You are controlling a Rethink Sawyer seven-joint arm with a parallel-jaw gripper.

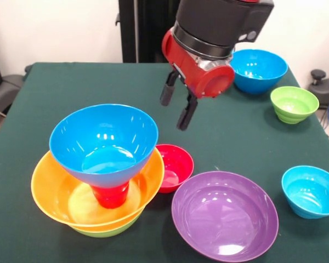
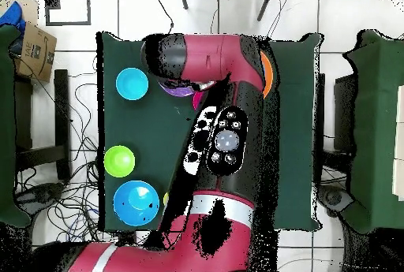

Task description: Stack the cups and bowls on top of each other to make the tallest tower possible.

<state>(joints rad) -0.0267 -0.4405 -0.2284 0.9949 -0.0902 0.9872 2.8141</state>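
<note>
The tower (image 1: 98,186) stands near-left on the table (image 1: 55,98): an orange bowl (image 1: 49,192) nested in a lime bowl (image 1: 107,231), holding a red cup (image 1: 111,195) upright, with a blue bowl (image 1: 104,143) upright on top, empty. Just right lie a small red bowl (image 1: 175,167) and a purple bowl (image 1: 225,215), both empty. The gripper (image 1: 177,106) hangs above, fingers apart, grasping nothing.

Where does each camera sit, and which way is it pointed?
Front view: across the table, facing the robot; shows the tower, loose bowls, and the gripper with fingers apart, empty.
Overhead view: above, looking straight down; the arm covers most of the table.
Shared: small blue bowl, ribbed green bowl, medium blue bowl.
</note>
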